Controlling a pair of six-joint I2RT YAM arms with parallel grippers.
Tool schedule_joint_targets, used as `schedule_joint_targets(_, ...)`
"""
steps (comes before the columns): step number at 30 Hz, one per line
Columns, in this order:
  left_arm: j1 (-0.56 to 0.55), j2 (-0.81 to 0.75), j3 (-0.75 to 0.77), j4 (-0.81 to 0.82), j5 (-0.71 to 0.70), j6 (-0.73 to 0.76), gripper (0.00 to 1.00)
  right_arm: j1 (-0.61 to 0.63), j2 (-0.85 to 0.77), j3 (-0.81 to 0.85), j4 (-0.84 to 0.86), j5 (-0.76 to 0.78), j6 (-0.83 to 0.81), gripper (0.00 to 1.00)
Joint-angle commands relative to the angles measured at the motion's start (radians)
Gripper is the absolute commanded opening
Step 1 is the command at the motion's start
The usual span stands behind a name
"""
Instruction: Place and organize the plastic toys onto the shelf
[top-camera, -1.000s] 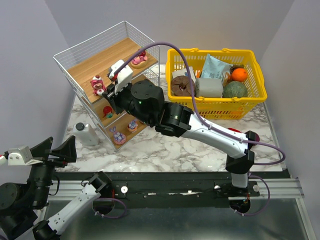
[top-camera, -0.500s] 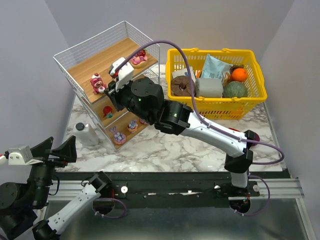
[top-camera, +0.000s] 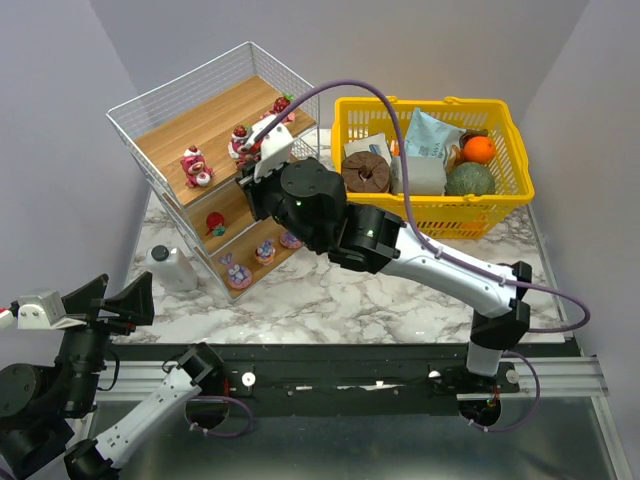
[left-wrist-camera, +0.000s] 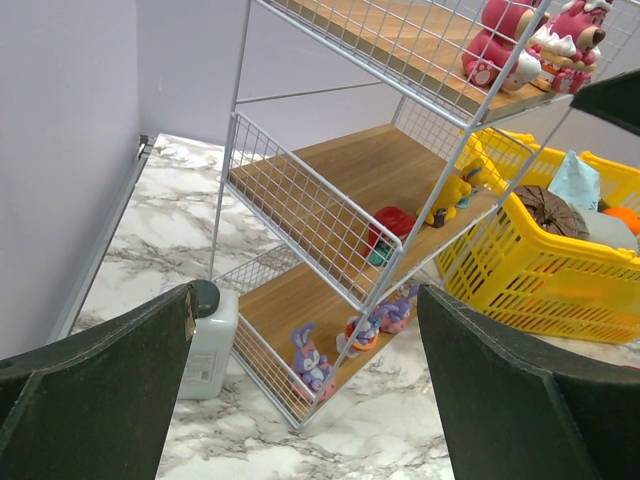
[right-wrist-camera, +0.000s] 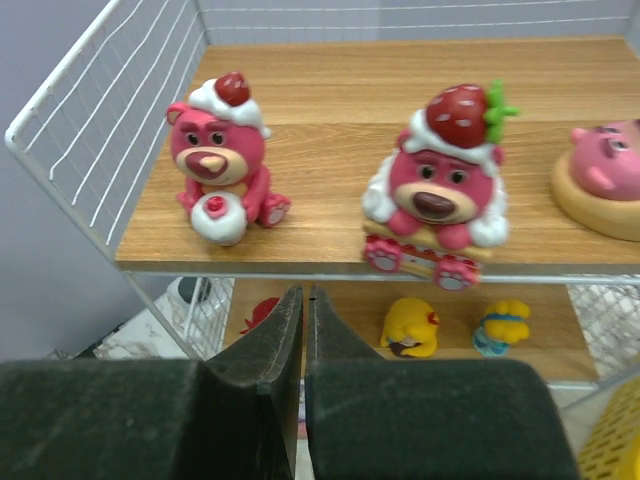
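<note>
At the lower left of the top view, my left gripper (top-camera: 116, 298) hangs with its jaws spread wide, grasping nothing. The shelf (top-camera: 170, 100) fills the upper left. On its top board sit a cherry bear (right-wrist-camera: 218, 150), a strawberry bear (right-wrist-camera: 438, 185) and a pink toy (right-wrist-camera: 605, 175). My right gripper (right-wrist-camera: 304, 300), clenched on nothing, is just before that board's front edge.

No legible text, brand, number or sign in any view; whatever print the pale blue pouch (top-camera: 432, 135) in the yellow basket (top-camera: 480, 212), upper right of the top view, carries is too small to read.
</note>
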Motion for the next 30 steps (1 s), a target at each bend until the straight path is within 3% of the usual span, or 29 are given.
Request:
schedule_joint_targets(1,-0.006,-0.015,0.014,-0.013,-0.020,-0.010,0.99,-0.037,-0.082,-0.052,0.021,0.106,0.033,0.10)
schedule_joint_targets(7,-0.008,-0.012,0.014,-0.010,-0.020,-0.013,0.99,-0.070,-0.131,-0.125,0.052,0.098,0.053,0.09)
schedule_joint_targets(22,-0.011,-0.009,0.014,-0.007,-0.024,-0.005,0.99,-0.084,-0.086,-0.087,0.052,-0.035,0.055,0.09)
schedule_joint_targets(30,-0.015,-0.012,0.018,-0.011,-0.035,-0.004,0.99,-0.087,-0.031,-0.023,0.028,-0.025,0.055,0.09)
